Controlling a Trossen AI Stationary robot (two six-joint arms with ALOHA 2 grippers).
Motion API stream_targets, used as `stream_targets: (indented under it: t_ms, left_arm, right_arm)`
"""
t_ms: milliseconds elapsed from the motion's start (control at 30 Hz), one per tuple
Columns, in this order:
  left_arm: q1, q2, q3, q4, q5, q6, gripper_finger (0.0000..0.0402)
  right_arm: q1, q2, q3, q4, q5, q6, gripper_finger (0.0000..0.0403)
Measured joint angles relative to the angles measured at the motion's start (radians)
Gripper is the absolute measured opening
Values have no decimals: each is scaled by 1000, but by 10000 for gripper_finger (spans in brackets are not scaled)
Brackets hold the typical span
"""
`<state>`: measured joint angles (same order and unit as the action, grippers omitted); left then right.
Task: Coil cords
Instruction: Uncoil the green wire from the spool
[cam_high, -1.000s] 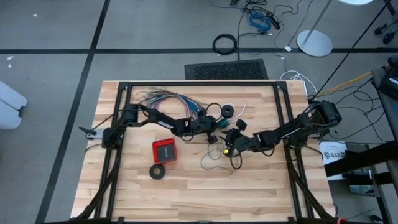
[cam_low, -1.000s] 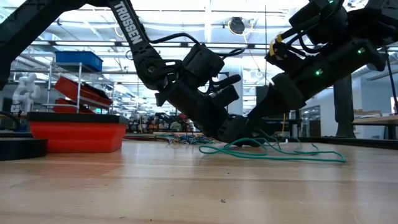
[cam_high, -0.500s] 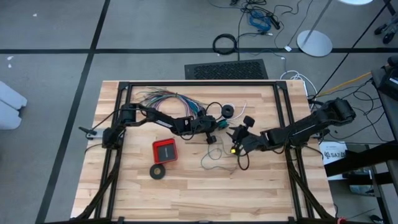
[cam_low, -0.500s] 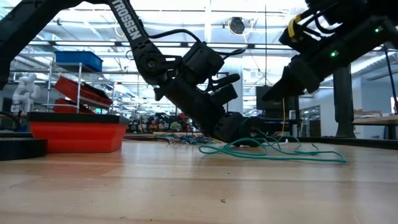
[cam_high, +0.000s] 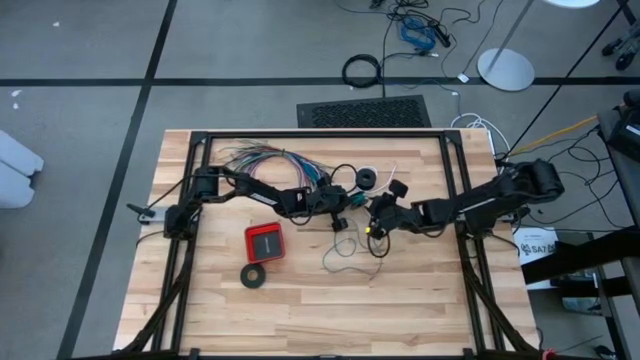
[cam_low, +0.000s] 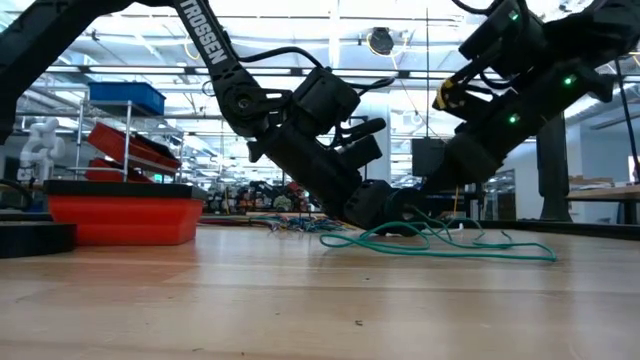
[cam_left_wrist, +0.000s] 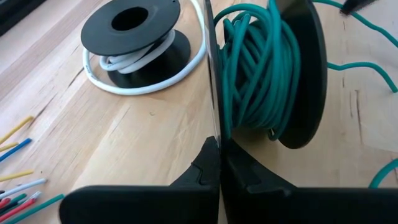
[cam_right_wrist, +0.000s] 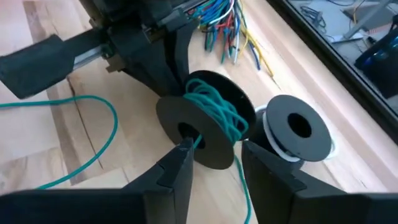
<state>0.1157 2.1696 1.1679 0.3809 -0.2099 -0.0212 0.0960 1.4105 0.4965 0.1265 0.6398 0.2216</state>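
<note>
Mid-surface: left end effector clamped tight on flange of black spool wound with green wire. Right end effector parted, just beside same spool, gripping nothing. Loose green wire trailing nearby. White cord on second spool, just beside.

The teal-green wire is partly wound on a black spool that stands on edge near the middle of the high view, a thick bundle of turns between its two round flanges. The unwound rest trails in loose loops over the tabletop, toward the lower middle of that frame. The white cord is wrapped on a second black spool lying flat just beside the first, with one loop spilling out around its base.
</note>
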Motion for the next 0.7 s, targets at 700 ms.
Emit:
stream_targets:
  t_ms: [700]
  left_arm:
    - [-3,0,-2,30,1,55,0]
  right_arm:
    - [-87,60,0,71,-169,-85,2]
